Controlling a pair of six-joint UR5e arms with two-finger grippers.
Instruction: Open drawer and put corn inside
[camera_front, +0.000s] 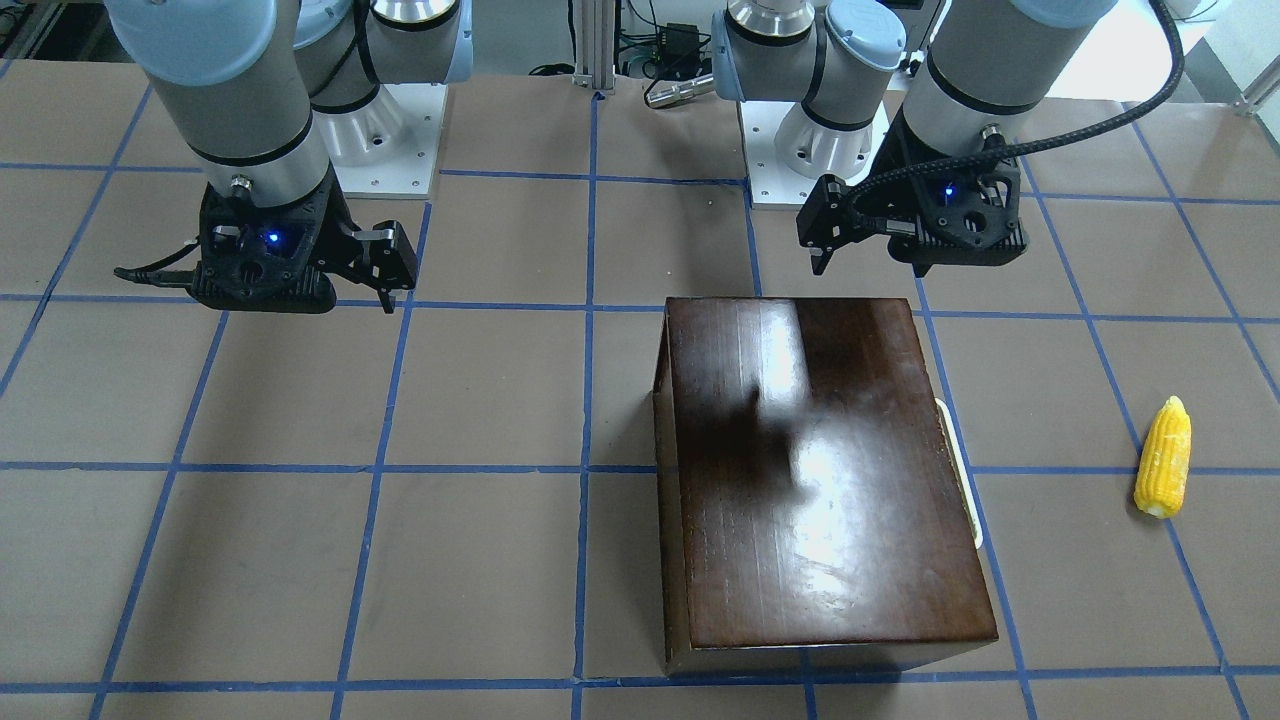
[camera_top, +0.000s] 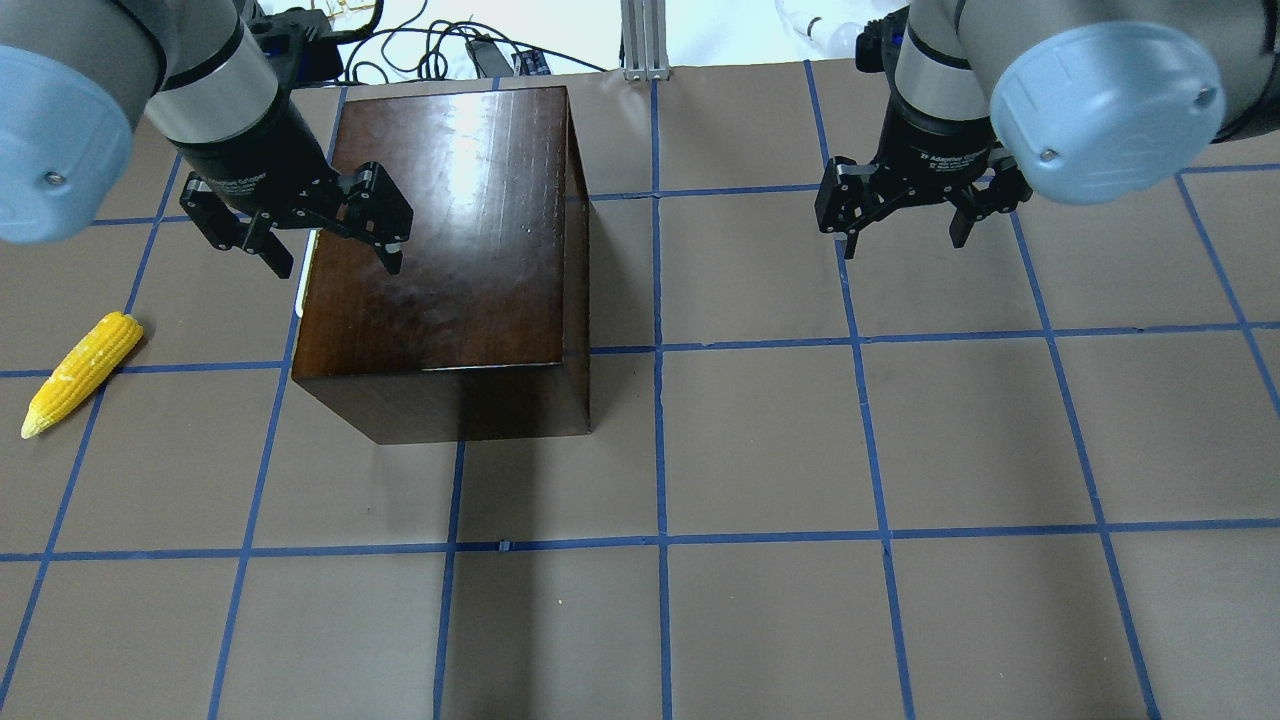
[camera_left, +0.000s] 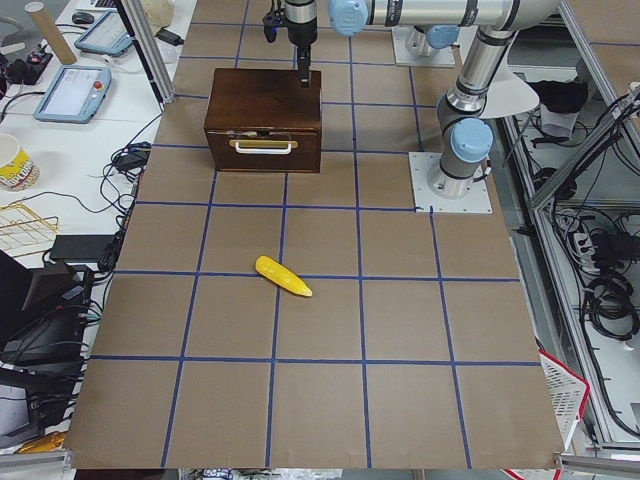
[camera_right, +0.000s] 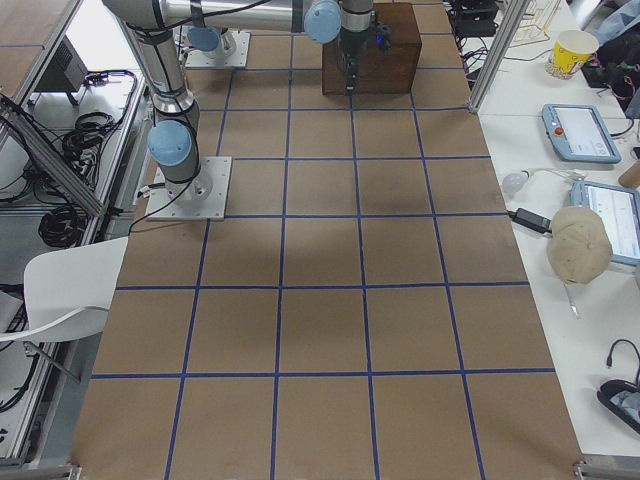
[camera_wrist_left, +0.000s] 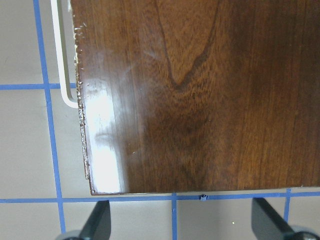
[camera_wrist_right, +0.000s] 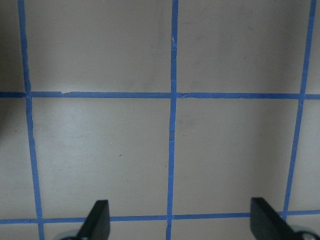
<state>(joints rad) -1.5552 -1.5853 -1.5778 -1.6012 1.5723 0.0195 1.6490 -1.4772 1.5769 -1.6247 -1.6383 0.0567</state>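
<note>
Box (camera_top: 450, 230): a dark brown shiny box, upper left of the middle in the overhead view. It sits on the table (camera_top: 760, 450).

Drawer (camera_left: 263, 152): shut. Its front shows only in the left side view, upper middle, flat with the box.

Handle (camera_left: 264, 146): a whitish bar across the drawer front. From above only a thin pale strip of it peeks out at the box's left edge. Its long way runs along that edge.

Corn (camera_top: 82, 372): yellow, lying flat on the table at the far left of the overhead view, well apart from the box. Its pointy tip aims at the lower left.

Left gripper (camera_top: 300, 230): fingers wide apart, holding nothing. It hangs over the box top, in from the handle side. Both fingers are over the box top.

Right gripper (camera_top: 905, 210): fingers wide apart, holding nothing. It hangs over bare table in the upper right of the overhead view, well apart from the box and the corn.

Nearer arm: the left one, for both the handle and the corn.

Next move, my guess: the handle is lower than the left fingers and on the corn's side of the box. The gripper should go down beside the front, grab the bar, and pull toward the corn.

Task so far: nothing done yet, I think.
</note>
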